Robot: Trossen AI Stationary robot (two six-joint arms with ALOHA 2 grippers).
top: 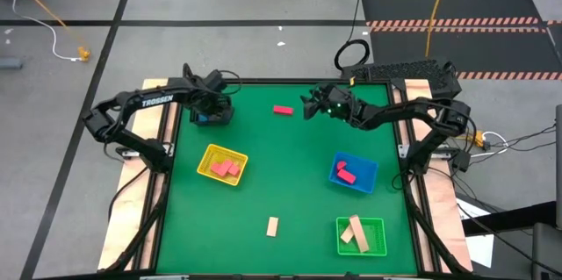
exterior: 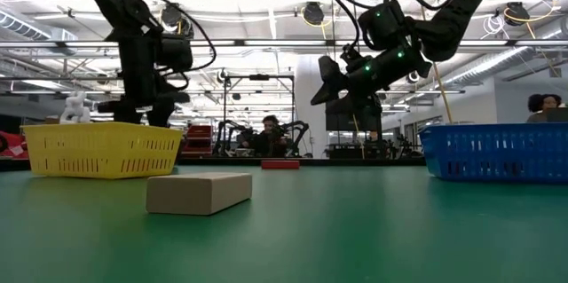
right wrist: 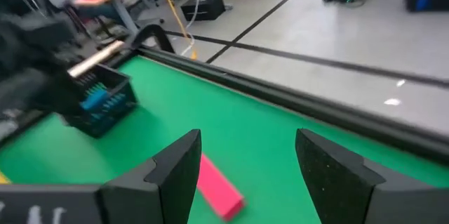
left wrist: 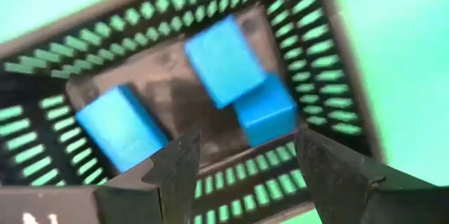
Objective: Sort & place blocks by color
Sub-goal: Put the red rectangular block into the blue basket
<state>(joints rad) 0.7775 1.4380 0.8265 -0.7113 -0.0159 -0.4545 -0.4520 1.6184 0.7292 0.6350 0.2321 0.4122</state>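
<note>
Nearest the low camera lies a tan block [exterior: 199,192] flat on the green table [top: 290,153], alone near the front edge, left of the green tray.

Going left to right across the table: the left gripper [left wrist: 242,175] hangs right over the black tray [top: 212,115] at the far left corner, its fingers spread with nothing between them. Inside that tray sit three blue blocks [left wrist: 226,60], two touching each other and one apart at the other side. Nearer the front, the yellow tray [top: 207,161] holds a few red blocks [top: 226,168] bunched together.

Toward the middle, a loose red block [top: 282,110] lies on the bare table near the far edge, between the two arms. The right gripper [right wrist: 242,175] hovers just beside it, raised off the surface, fingers spread and holding nothing; the block shows just ahead of its fingers.

Further right, the blue tray [top: 370,173] holds two red blocks [top: 345,174]. In front of it, the green tray [top: 379,225] holds two tan blocks [top: 356,232] leaning across each other.
</note>
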